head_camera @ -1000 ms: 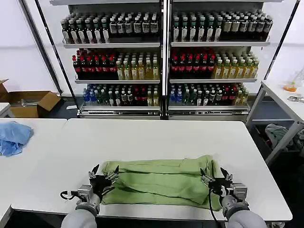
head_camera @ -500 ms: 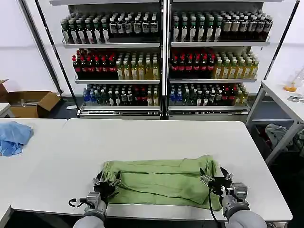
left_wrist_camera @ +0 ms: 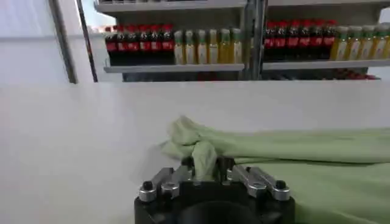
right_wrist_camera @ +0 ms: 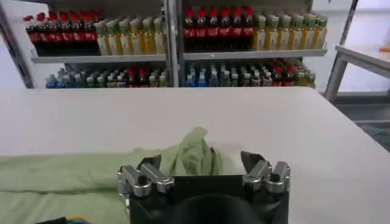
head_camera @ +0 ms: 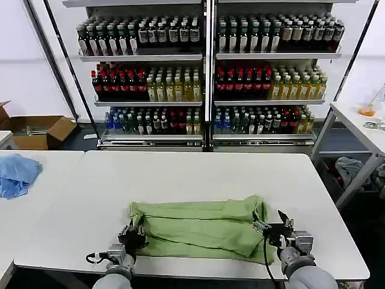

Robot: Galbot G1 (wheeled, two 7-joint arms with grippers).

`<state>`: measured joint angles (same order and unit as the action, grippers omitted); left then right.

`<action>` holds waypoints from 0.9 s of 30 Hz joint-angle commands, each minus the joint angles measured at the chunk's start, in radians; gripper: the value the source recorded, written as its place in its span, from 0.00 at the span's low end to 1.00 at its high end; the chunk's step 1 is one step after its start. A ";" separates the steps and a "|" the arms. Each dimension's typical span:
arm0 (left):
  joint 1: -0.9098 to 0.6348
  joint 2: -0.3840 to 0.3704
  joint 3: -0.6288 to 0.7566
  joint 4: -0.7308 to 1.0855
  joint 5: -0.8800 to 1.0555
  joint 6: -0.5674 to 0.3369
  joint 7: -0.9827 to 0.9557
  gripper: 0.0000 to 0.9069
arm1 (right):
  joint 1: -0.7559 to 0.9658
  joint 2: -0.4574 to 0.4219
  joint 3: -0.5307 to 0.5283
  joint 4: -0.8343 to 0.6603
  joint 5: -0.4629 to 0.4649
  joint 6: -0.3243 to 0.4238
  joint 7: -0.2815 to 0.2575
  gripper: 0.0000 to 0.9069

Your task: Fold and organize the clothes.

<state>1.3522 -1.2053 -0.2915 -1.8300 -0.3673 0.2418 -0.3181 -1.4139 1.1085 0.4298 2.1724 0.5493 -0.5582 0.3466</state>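
Currently, soft light-green shirt (head_camera: 201,226) is lying folded into a band across the white surface (head_camera: 198,171), near edge. My left gripper (left_wrist_camera: 206,172) is pinching its bunched corner, anchoring that end. My right gripper (right_wrist_camera: 201,165) is holding its fingers wide open near the opposite corner, staying idle.

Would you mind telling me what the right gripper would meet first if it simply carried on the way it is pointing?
Probably the bunched corner of the green shirt, lying just ahead of the open right gripper; depth is hard to judge.
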 commanded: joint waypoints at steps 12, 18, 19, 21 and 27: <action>-0.060 0.302 -0.345 -0.013 -0.284 -0.017 0.058 0.02 | 0.036 -0.013 -0.004 -0.006 0.019 0.001 0.003 1.00; -0.071 0.331 -0.363 -0.131 -0.512 0.057 0.083 0.02 | 0.043 -0.019 -0.005 -0.014 0.023 0.001 0.002 1.00; -0.067 0.324 -0.351 -0.163 -0.578 0.068 0.084 0.02 | 0.044 -0.021 -0.004 -0.015 0.023 0.001 0.001 1.00; -0.057 0.300 -0.320 -0.234 -0.675 0.093 0.085 0.02 | 0.045 -0.023 -0.004 -0.017 0.025 0.002 0.001 1.00; -0.052 0.197 -0.173 -0.317 -0.790 0.124 0.091 0.02 | 0.057 -0.035 -0.007 -0.026 0.029 0.001 0.001 1.00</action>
<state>1.3074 -0.9565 -0.5671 -1.9668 -0.8202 0.2989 -0.2451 -1.3638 1.0776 0.4232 2.1501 0.5771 -0.5568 0.3476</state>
